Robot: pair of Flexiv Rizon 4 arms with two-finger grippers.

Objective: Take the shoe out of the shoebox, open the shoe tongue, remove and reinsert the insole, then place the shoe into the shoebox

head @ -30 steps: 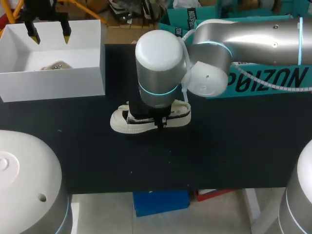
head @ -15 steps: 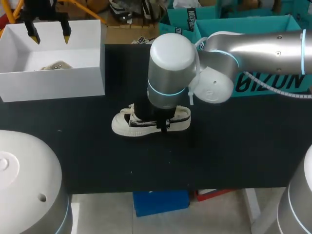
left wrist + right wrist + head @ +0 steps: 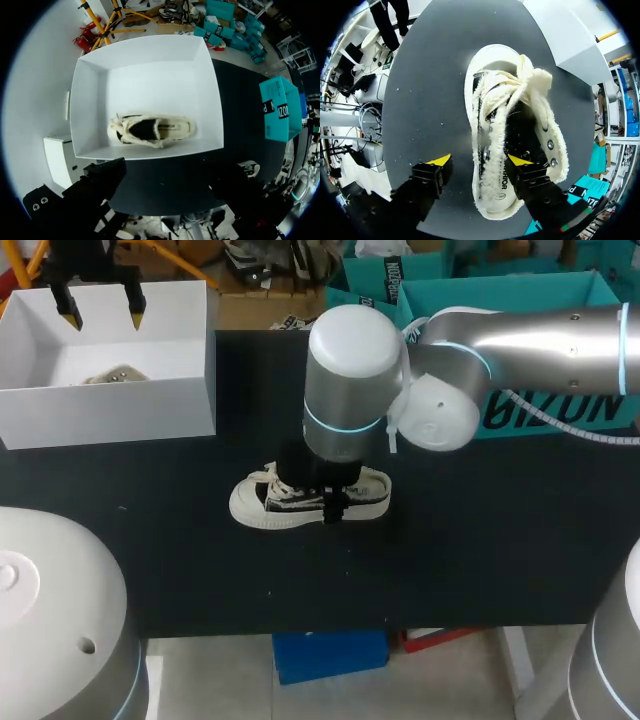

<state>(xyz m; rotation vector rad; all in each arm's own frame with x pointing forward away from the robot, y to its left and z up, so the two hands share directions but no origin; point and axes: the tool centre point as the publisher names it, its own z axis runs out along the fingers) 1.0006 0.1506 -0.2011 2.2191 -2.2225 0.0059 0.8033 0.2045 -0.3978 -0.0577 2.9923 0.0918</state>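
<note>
Left gripper: upper left of frame, fingers pointing down, spread apart. Right arm: enters from right edge, wrist vertical at frame centre. Right gripper: fingers apart.

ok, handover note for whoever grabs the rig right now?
Left pincer: open, empty, above the shoebox.
Right pincer: open, straddling the side wall of the shoe, one finger inside, one outside.
The shoe stands on the table; a second shoe lies in the shoebox.
Done: shoe out; tongue looks pulled open.
Left: insole out and back in (cannot tell if started), then shoe into the shoebox.
</note>
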